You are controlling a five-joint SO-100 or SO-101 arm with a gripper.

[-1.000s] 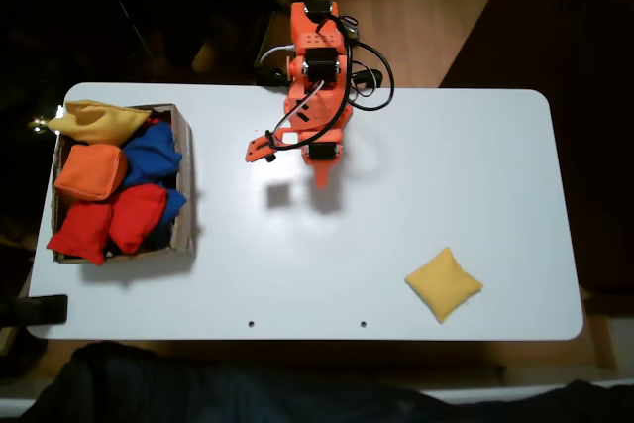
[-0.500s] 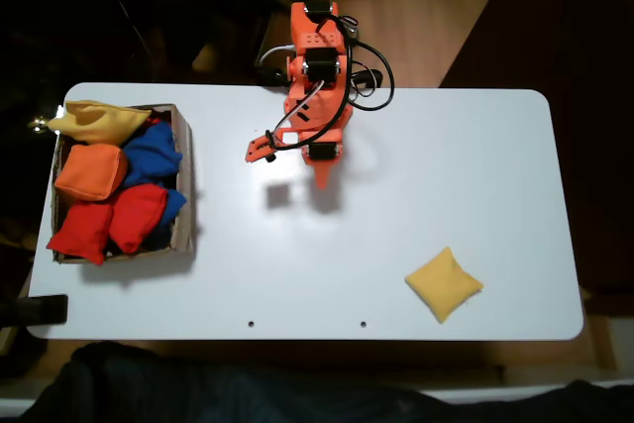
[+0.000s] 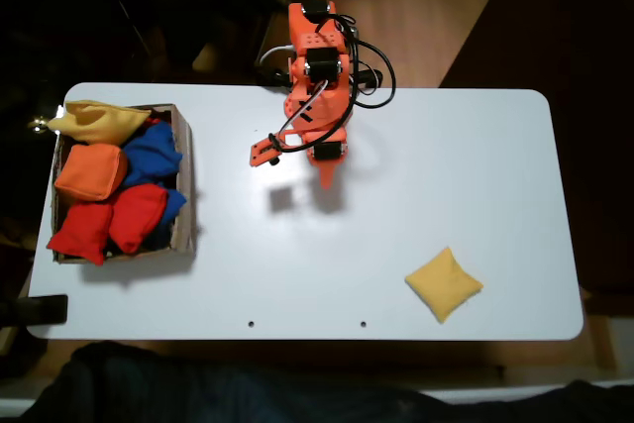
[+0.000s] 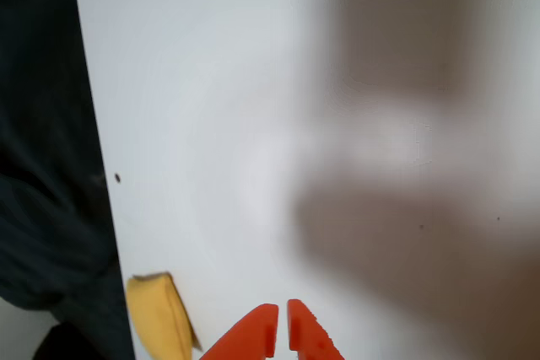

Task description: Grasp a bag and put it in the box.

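The bag [image 4: 159, 316] in the wrist view is blurred and cut by the bottom edge — likewise the claw [image 4: 281, 319].

A white table [image 3: 475, 175] with rounded corners filled the middle of the fixed view, its top smooth and brightly lit, with two small dark holes [image 3: 251, 324] near its lower edge and soft shadows falling on it below the centre of its far edge. Beyond the far edge a strip of light brown wooden floor [image 3: 436, 7] ran up the picture, with dark, unlit areas on either side of it, and a dark cloth-like mass [image 3: 198, 383] lay along the near edge. In the wrist view the same white surface showed broad blurred shadows [image 4: 396, 40], with darkness past its left edge.
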